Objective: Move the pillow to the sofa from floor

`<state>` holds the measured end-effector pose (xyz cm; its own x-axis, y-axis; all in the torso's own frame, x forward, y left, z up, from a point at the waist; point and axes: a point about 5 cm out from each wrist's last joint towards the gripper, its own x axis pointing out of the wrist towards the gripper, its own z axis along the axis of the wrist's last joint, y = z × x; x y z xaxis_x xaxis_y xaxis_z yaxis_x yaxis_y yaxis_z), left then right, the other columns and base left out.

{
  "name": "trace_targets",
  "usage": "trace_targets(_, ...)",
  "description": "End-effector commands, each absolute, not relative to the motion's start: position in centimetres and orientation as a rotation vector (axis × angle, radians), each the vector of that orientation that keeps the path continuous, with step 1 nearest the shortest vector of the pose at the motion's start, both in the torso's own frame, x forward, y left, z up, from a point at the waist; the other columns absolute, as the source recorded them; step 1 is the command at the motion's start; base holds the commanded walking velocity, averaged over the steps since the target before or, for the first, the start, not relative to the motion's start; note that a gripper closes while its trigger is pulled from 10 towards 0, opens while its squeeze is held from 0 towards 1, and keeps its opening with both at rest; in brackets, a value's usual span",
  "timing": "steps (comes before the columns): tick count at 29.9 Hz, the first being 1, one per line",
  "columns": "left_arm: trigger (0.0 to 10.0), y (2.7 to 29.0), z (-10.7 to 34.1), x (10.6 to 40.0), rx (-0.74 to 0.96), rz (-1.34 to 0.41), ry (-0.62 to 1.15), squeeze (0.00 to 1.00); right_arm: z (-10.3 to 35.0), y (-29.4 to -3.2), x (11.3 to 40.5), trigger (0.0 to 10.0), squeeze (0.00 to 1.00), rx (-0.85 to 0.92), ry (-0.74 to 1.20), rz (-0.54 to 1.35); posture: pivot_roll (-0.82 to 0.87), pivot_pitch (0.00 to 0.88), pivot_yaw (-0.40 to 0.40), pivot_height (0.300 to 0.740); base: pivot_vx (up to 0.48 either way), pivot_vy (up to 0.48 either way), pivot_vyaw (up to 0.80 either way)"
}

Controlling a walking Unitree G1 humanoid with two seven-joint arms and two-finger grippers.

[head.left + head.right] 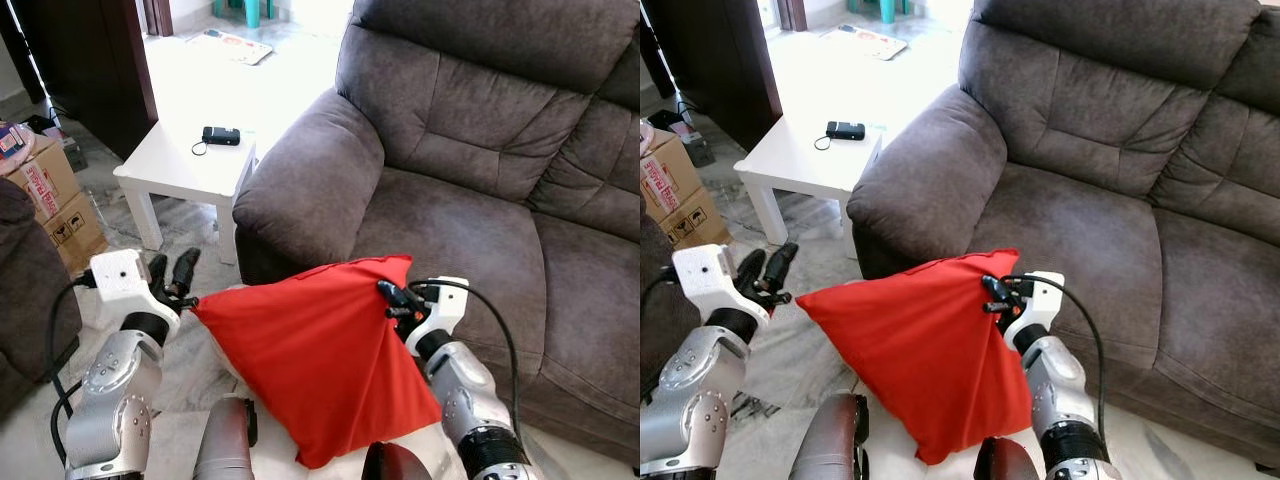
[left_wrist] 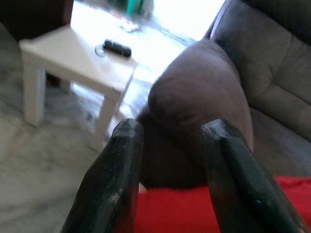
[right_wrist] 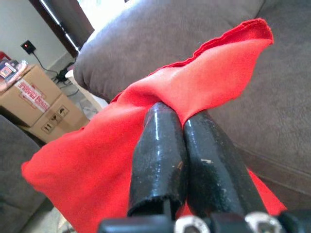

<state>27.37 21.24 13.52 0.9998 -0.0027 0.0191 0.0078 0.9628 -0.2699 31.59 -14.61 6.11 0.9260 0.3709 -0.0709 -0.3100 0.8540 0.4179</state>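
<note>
A red pillow hangs in the air in front of the brown sofa, its upper edge above the level of the seat cushion. My right gripper is shut on the pillow's upper right edge; in the right wrist view the fingers pinch a fold of red cloth. My left gripper stands open just beside the pillow's left corner, apart from it. In the left wrist view its two fingers have a gap between them, with the red pillow low in the view, below their tips.
A white side table with a small black device stands left of the sofa's armrest. Cardboard boxes sit at the far left beside a dark cushion. The floor is pale marble.
</note>
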Motion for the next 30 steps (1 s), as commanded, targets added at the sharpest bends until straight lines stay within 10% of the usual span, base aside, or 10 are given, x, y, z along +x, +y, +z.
trace_targets(1,10.0,21.8,12.3,27.1,-0.318,0.025,0.024,0.0,9.1,-15.3,32.3,10.0,0.0,0.377,0.018,0.425,0.24,0.0,-0.174,0.626,0.0,0.0,0.0)
trace_targets(11,10.0,24.1,10.2,26.4,-0.544,0.138,0.029,0.0,8.3,-14.6,30.0,10.0,0.0,0.275,0.135,0.723,0.23,0.0,-0.194,0.626,0.0,0.0,0.0)
trace_targets(12,10.0,24.3,10.0,26.4,-0.567,0.151,0.029,0.24,8.4,-14.7,29.9,10.0,0.0,0.273,0.138,0.726,0.23,0.0,-0.196,0.626,0.0,0.0,0.0)
trace_targets(13,10.0,24.3,10.0,26.4,-0.567,0.151,0.029,0.24,8.4,-14.7,29.9,10.0,0.0,0.273,0.138,0.726,0.23,0.0,-0.196,0.626,0.0,0.0,0.0)
trace_targets(15,10.0,25.0,9.4,26.2,-0.624,0.218,0.031,1.0,8.4,-15.0,29.9,10.0,0.0,0.251,0.155,0.744,0.23,0.0,-0.203,0.626,0.0,0.0,0.0)
trace_targets(30,10.0,27.2,5.0,25.9,-0.877,0.339,0.103,1.0,8.9,-15.2,28.1,10.0,0.0,0.236,0.222,0.951,0.21,0.0,-0.202,0.626,0.0,0.0,0.0)
